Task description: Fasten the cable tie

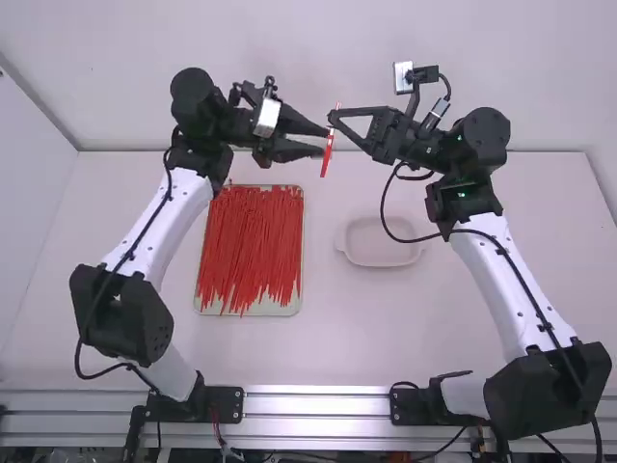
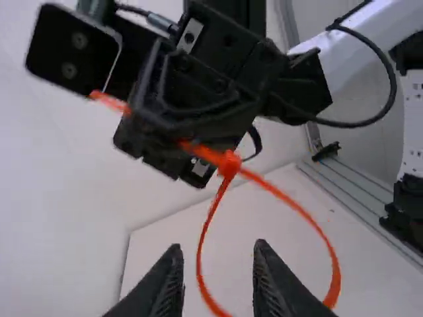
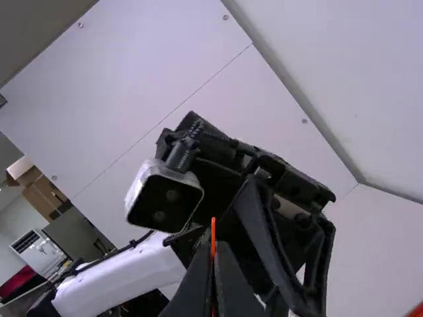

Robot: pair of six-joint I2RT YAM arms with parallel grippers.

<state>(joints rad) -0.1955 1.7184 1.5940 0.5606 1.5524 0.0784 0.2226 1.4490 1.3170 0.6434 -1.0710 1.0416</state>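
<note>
The cable tie [image 2: 228, 163] is a thin, bright red-orange strip, held in the air above the far side of the bench [image 1: 386, 318], between the 2 pincers. From its small square head the strip bends down into an open loop, and a straight stretch runs from the head into the right pincer [image 1: 335, 123]. In the right wrist view that pincer's 2 fingers are pressed together on the strip, which stands up between them. The left pincer [image 2: 215, 285] faces it from just beside. Its fingers stand apart, and 1 side of the loop passes down through the gap; whether it touches either finger I cannot tell.

The bench is plain white. A flat tray [image 1: 298, 305] on its left half carries a thick bed of spare ties [image 1: 251, 246] in the same red. A shallow white dish [image 1: 378, 253] sits to the tray's right. Pale walls [image 1: 125, 48] rise behind, and a metal rail [image 1: 308, 400] runs along the near edge.
</note>
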